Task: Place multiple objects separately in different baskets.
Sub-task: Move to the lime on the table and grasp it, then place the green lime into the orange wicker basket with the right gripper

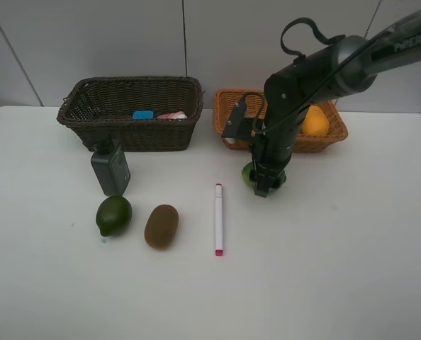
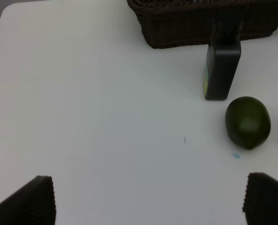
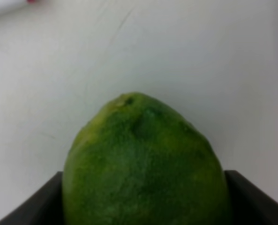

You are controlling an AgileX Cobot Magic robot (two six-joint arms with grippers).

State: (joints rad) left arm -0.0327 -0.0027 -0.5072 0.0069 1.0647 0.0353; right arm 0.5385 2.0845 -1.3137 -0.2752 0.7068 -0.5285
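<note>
The front of the smooth white surface [image 1: 338, 283] gives open room from edge to edge, widest on the right. Further back lie three things in a row, each apart from its neighbour: a slim white marker with a pink tip [image 1: 218, 218] lying lengthwise, a fuzzy brown oval kiwi [image 1: 161, 226] and a glossy dark green round fruit [image 1: 114, 214]. The left tool [image 2: 150, 201] hangs over open surface, its jaws spread wide with nothing between them.

Just behind the dark fruit, the squarish dark green bottle [image 1: 110, 168] stands upright near the front wall of the deep dark brown wicker basket [image 1: 125, 136]. Right of the marker, the right tool [image 1: 266, 183] points down, closed around the pebbly light green round fruit [image 3: 143, 164] with a finger against each flank. This fruit sits on the surface just before the shallow orange-tan wicker basket [image 1: 228, 106], which holds the smooth orange mango [image 1: 315, 122]. The dark basket holds a blue eraser [image 1: 143, 115] and a pink bottle [image 1: 171, 115] side by side.
</note>
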